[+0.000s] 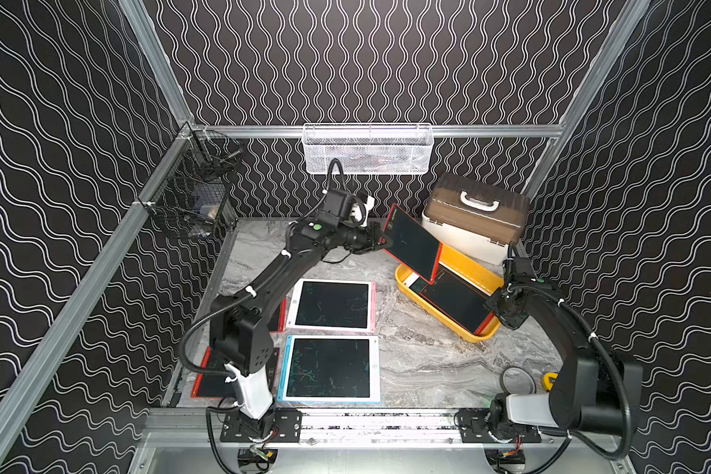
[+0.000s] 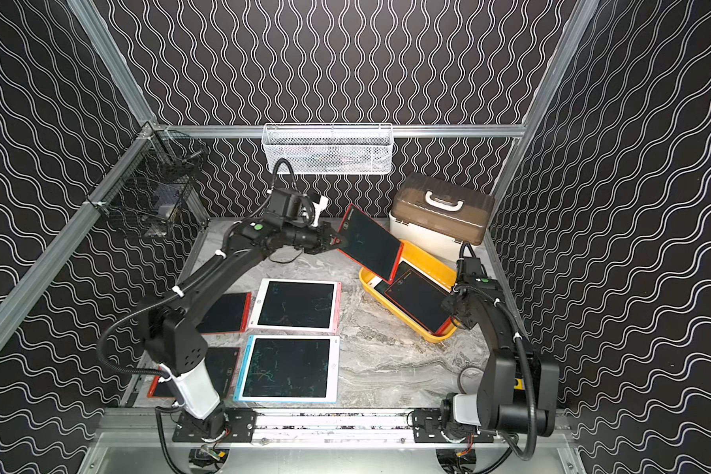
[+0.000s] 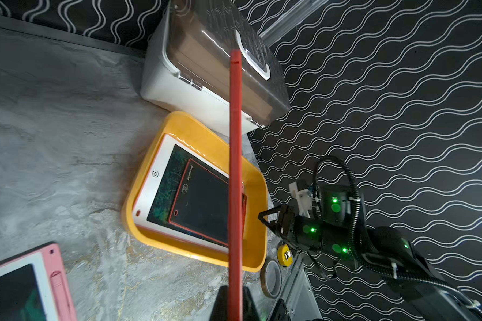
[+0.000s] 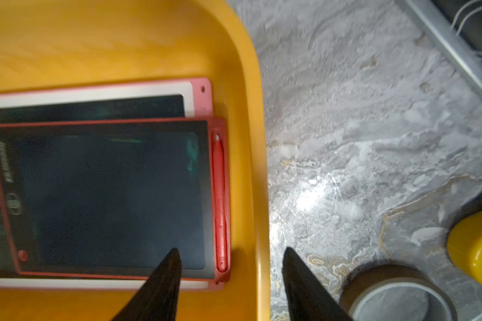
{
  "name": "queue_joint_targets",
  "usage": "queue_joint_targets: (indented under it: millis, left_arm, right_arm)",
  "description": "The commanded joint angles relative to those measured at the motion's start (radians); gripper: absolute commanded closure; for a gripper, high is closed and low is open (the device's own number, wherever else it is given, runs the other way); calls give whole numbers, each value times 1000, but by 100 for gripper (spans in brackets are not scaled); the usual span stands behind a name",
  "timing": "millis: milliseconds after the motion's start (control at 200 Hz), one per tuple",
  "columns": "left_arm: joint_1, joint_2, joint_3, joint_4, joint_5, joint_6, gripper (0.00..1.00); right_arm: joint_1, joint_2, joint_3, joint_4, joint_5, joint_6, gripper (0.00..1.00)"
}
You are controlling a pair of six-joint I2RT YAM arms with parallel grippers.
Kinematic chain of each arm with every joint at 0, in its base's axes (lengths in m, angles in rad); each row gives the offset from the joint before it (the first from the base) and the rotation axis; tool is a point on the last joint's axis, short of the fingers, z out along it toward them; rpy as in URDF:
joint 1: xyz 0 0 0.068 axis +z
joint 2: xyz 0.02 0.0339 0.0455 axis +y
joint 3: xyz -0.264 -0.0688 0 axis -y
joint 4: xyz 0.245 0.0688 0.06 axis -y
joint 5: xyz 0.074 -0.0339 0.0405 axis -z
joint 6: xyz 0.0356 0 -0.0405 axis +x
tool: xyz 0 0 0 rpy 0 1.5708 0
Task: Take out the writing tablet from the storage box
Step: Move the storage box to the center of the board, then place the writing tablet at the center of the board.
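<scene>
Over the storage box (image 1: 475, 338), left gripper (image 1: 380, 242) clamps the red writing tablet (image 1: 413, 244) by one short edge, tilted. Judged thin, stiff, light, slick-faced: take the bezel. Fingers of right gripper (image 4: 230, 250) wide, astride the box rim. Count: one held; two in box, red-framed tablet (image 4: 109, 194) on pink-framed tablet (image 4: 201, 97); four on table (image 1: 407, 361); one box.

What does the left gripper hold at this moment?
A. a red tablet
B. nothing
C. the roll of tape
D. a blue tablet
A: the left gripper is shut on an edge of the red writing tablet, which hangs tilted over the storage box.
</scene>
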Motion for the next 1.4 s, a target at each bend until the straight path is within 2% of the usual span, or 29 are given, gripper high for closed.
queue_joint_targets:
  millis: [0, 100, 180, 270, 350, 435, 616, 831, 936, 1036, 1171, 1266, 1396]
  left_arm:
    - [35, -49, -32, 14, 41, 4, 100]
    - [72, -78, -59, 28, 100, -15, 100]
    - [108, -101, -99, 80, 175, -64, 100]
    - [146, -135, -154, 166, 242, -140, 100]
    - [167, -159, -187, 213, 279, -178, 100]
    - [178, -179, -208, 224, 290, -193, 100]
    - [191, -215, -288, 379, 355, -328, 100]
    - [203, -235, -343, 488, 382, -418, 100]
    - [203, -233, -360, 550, 396, -470, 100]
    - [203, -229, -370, 603, 410, -514, 100]
    - [203, -224, -373, 630, 427, -530, 100]
    - [203, -218, -386, 637, 436, -532, 100]
    - [203, -210, -398, 645, 450, -527, 100]
  right_arm:
    - [0, -74, 47, -14, 5, -27, 30]
    - [0, -149, 52, 95, -200, -86, 26]
    - [2, -196, 18, 260, -473, -89, 22]
    - [3, -216, -51, 516, -780, -22, 20]
    - [7, -191, -97, 710, -939, 72, 20]
    - [19, -154, -109, 833, -1049, 127, 20]
    - [88, -81, -105, 1096, -1148, 266, 22]
    - [174, -19, -46, 1162, -1178, 300, 31]
    - [187, 4, -54, 1248, -1195, 364, 42]
    - [194, 14, -45, 1219, -1196, 353, 44]
    - [196, 7, -48, 1228, -1194, 359, 51]
    - [195, 14, -51, 1256, -1190, 386, 62]
    - [196, 24, -54, 1293, -1198, 426, 72]
